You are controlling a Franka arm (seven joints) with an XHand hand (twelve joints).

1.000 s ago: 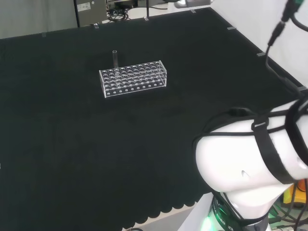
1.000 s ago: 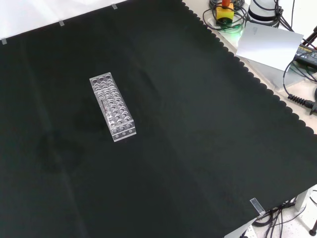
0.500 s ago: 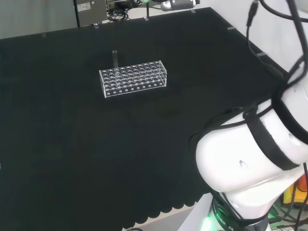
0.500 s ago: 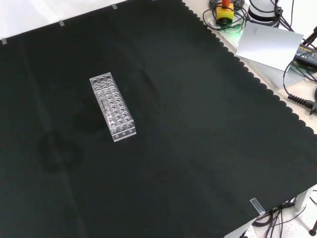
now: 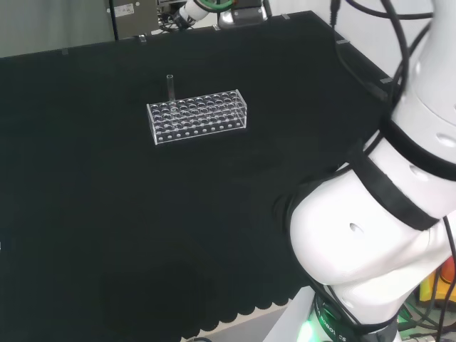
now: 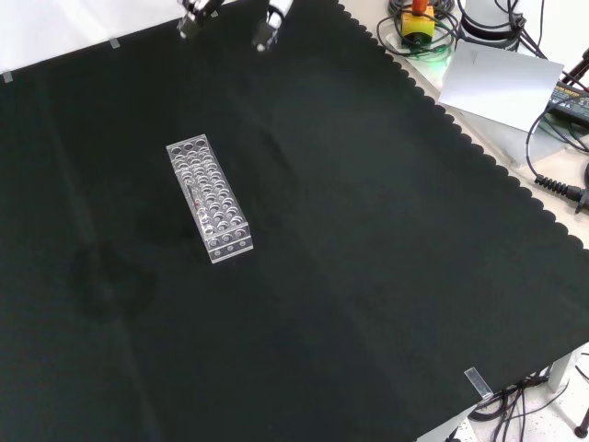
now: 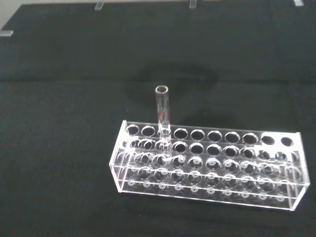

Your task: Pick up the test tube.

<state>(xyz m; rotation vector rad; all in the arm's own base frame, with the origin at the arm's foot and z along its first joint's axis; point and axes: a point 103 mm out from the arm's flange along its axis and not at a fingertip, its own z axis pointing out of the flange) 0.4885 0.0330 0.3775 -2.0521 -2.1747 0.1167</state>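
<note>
One clear test tube [image 7: 162, 118] stands upright in a clear plastic rack [image 7: 207, 163], in a hole near one end of the rack's far row as the wrist view shows it. In the head view the tube [image 5: 171, 84] rises at the rack's [image 5: 198, 116] 11 o'clock corner. The rack rests on the black cloth [image 6: 368, 239]. In the front view the hand [image 6: 267, 23] enters at 12 o'clock, well apart from the rack [image 6: 208, 198]; its fingers are open.
</note>
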